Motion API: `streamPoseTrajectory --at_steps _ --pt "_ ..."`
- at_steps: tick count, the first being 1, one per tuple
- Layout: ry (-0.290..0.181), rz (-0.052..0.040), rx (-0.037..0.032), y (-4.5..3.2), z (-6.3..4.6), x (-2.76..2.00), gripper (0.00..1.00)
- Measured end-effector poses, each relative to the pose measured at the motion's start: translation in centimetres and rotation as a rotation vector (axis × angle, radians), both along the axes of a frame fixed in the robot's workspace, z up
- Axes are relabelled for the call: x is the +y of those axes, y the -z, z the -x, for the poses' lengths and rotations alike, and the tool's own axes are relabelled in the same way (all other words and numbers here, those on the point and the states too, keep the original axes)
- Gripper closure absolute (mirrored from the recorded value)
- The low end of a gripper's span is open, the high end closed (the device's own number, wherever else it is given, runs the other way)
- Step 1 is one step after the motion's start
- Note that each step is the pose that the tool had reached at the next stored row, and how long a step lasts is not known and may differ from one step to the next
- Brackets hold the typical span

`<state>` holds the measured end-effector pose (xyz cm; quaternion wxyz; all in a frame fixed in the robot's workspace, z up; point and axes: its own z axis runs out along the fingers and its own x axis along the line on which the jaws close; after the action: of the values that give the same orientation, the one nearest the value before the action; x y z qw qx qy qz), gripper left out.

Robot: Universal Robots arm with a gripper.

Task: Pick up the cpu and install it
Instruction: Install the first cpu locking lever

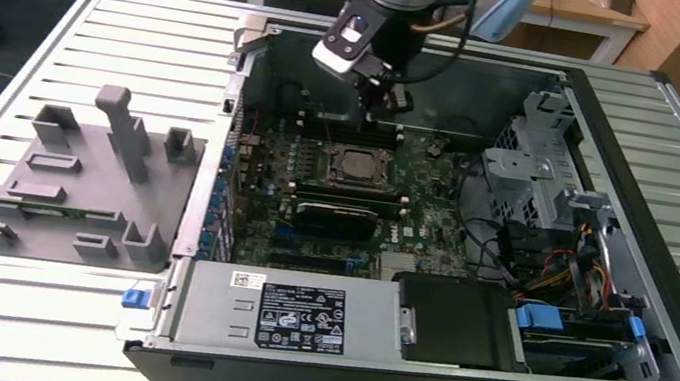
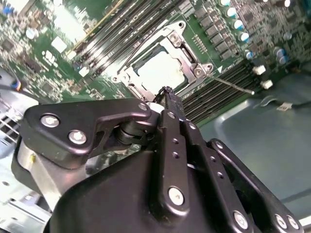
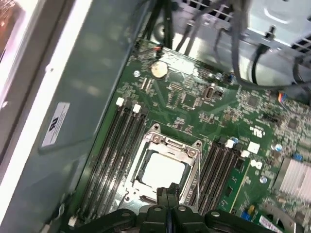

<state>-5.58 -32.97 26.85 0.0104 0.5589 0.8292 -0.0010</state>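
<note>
The cpu (image 3: 163, 170) is a pale shiny square lying inside the metal-rimmed socket frame (image 3: 192, 153) on the green motherboard. It also shows as the cpu (image 2: 158, 73) in the second wrist view and as a grey square, the cpu (image 1: 358, 165), in the exterior view. My gripper (image 1: 376, 113) hangs over the board, just beyond the socket toward the case's far wall. The gripper (image 2: 167, 93) has its two black fingers pressed together with nothing between them, and their tips sit close over the socket's edge. The first wrist view shows the gripper (image 3: 167, 190) the same way.
The open computer case (image 1: 673, 129) lies on a slatted table. Memory slots (image 3: 114, 145) flank the socket. A power supply (image 1: 288, 314) sits at the near side, and cables and a drive cage (image 1: 549, 242) at the exterior view's right. A grey parts fixture (image 1: 85, 183) stands at its left.
</note>
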Motion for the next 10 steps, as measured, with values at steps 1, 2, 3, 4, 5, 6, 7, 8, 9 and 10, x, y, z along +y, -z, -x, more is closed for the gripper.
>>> streamPoseTrajectory --at_steps 1,2,3,4,5,6,7,8,9,10 --pt "-0.02 0.0002 0.0001 0.01 0.0 0.0 0.89" --pt "-0.038 0.0001 0.0 0.01 0.0 0.0 0.89" --pt "-0.056 -0.0001 0.0 0.02 0.0 0.0 0.89" --pt "-0.074 -0.0001 -0.0001 0.03 0.0 0.0 0.89" --pt "-0.091 -0.0001 -0.0001 0.03 0.0 0.0 0.89" --pt "-0.109 -0.0001 -0.0001 0.03 0.0 0.0 0.89" --pt "-0.127 0.0 0.0 0.03 0.0 0.0 0.89" --pt "-0.147 -0.0001 -0.0001 0.03 0.0 0.0 0.89" --pt "-0.165 -0.0001 -0.0001 0.04 0.0 0.0 0.89" --pt "-0.183 0.0 -0.0001 0.04 0.0 0.0 0.89"
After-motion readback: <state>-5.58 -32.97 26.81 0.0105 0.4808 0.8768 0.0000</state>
